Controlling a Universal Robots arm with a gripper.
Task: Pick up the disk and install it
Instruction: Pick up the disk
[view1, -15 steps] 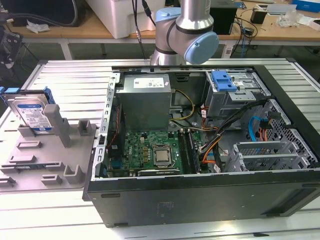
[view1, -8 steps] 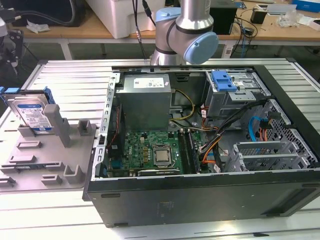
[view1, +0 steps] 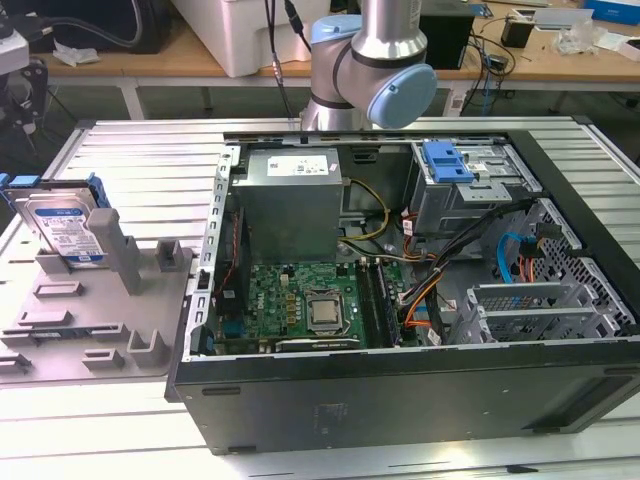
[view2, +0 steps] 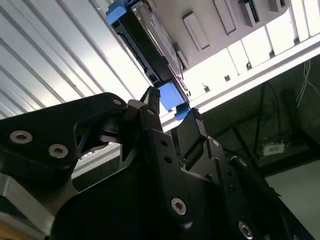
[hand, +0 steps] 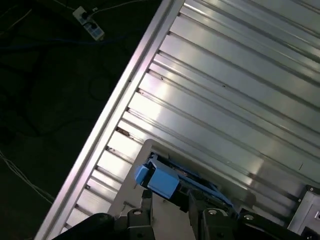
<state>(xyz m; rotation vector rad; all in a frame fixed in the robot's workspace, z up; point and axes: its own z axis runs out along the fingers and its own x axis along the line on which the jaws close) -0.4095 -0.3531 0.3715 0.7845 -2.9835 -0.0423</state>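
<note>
Standing on edge in one gray rack (view1: 122, 255), just one disk (view1: 62, 228); the one gripper (view2: 171, 109) is released, fingers (view2: 152, 107) apart.

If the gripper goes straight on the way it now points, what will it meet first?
Probably the disk: in both wrist views its blue carrier end lies just ahead of the gripper, in line with the gap between the open fingers. The distance to it is unclear.

The disk (view1: 66, 230) wears a white-and-blue label inside a bright blue frame; its stand (view1: 100, 320) is grey, the motherboard (view1: 290, 300) green, the ribbed counter (view1: 140, 150) silver.
</note>
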